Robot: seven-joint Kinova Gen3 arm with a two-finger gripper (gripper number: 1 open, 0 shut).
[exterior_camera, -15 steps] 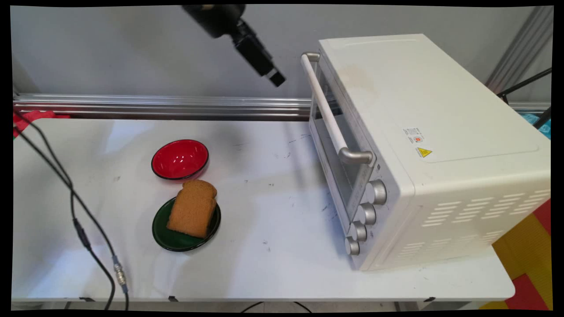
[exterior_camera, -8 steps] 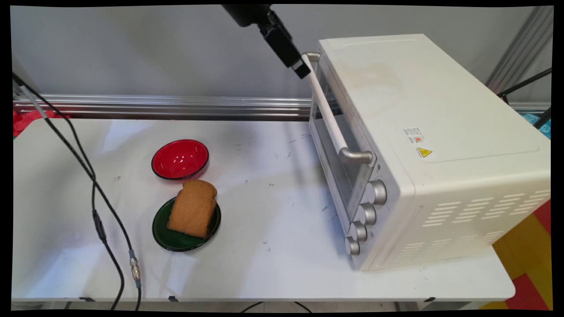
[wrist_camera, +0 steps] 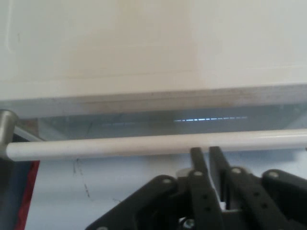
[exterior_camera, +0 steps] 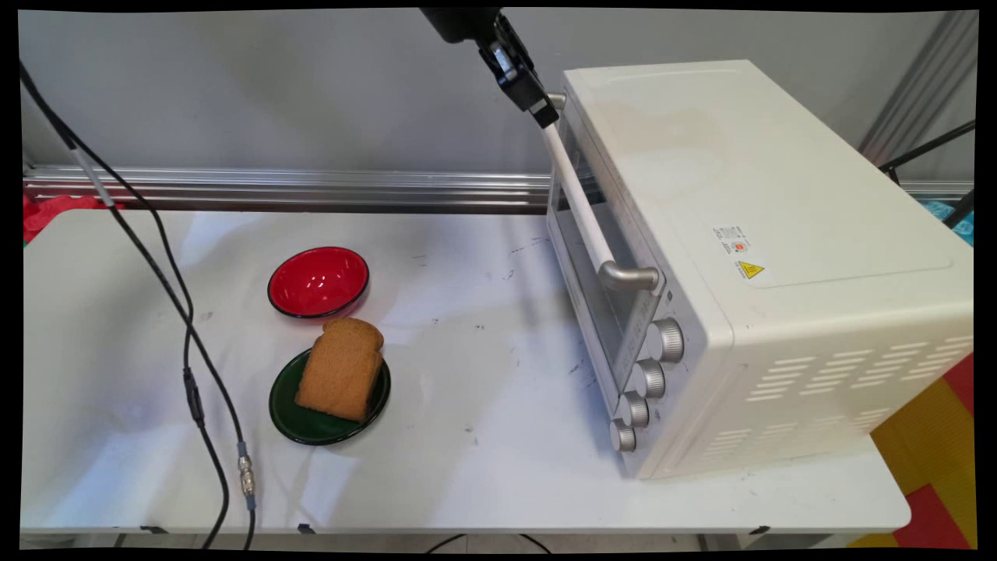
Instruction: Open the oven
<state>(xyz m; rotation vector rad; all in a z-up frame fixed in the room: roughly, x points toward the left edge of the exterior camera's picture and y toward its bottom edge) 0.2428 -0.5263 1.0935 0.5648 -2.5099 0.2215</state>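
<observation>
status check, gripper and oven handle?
Gripper shut, holding nothing, tips just short of oven door handle near its far end. Oven door closed. Bread on green plate, well clear.

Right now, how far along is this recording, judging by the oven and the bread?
Nothing looks done yet: the toaster oven door is closed, and the bread slice lies on the green plate by the red bowl. In hand: the gripper, fingers together, sits at the door handle's far end without clasping it. Opening the door and moving the bread would remain.

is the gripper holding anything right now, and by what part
Nothing. The gripper is shut and empty, its fingertips just short of the oven's white handle bar.
</observation>
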